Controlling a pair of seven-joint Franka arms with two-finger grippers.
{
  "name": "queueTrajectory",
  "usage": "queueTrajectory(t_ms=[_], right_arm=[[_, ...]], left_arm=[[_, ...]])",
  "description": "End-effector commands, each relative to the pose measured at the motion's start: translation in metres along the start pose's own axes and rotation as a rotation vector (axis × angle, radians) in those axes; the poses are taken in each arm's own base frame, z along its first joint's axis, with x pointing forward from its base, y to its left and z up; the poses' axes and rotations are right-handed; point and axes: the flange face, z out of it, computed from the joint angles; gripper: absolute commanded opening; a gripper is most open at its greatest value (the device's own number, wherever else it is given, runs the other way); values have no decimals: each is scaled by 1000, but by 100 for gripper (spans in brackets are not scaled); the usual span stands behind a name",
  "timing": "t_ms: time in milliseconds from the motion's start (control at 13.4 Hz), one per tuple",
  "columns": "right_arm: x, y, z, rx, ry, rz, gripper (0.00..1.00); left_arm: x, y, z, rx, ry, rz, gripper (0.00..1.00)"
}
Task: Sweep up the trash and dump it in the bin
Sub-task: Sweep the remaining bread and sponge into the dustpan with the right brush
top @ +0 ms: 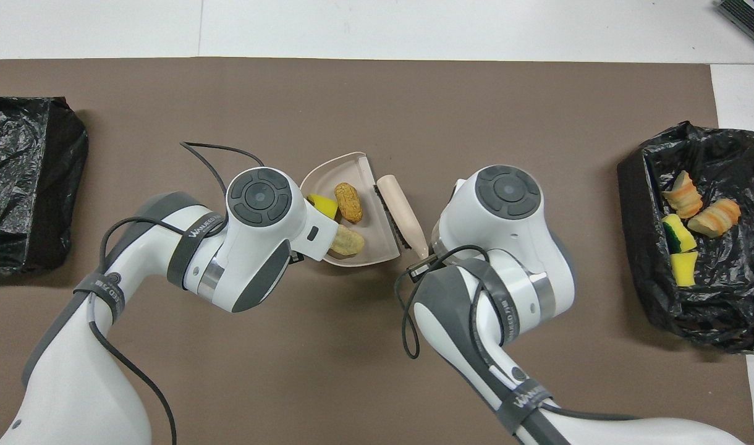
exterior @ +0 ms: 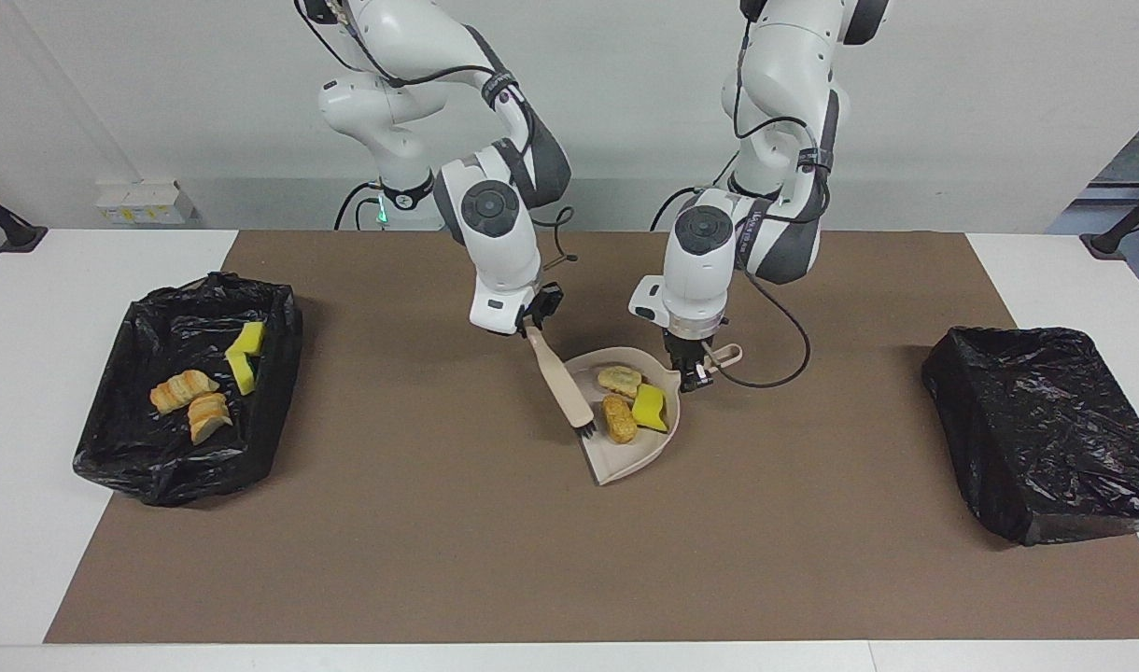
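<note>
1. Facing view: left gripper [exterior: 691,373] is clamped on the dustpan [exterior: 631,446] handle, right gripper [exterior: 530,329] clamped on the brush [exterior: 564,389]. Three scraps [exterior: 619,417] sit in the pan, four more [exterior: 203,403] in the bin [exterior: 149,467] at the right arm's end. They look light and squishy, so I'd carry the pan level.
2. Overhead view: both grippers are hidden under the wrists, and the left wrist covers part of the yellow chunk [top: 320,204].

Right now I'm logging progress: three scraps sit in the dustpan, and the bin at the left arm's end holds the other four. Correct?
Not quite. The facing view shows those four in the bin at the right arm's end. The three scraps are in the dustpan.
</note>
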Motion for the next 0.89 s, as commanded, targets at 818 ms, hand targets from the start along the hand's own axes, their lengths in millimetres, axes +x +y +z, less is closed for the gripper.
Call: queueTrajectory(t_ms=[818], right_arm=[[-41,5,-29,-50,-18,181,0]], left_arm=[[-137,-41,-68,-54,-37,63,0]])
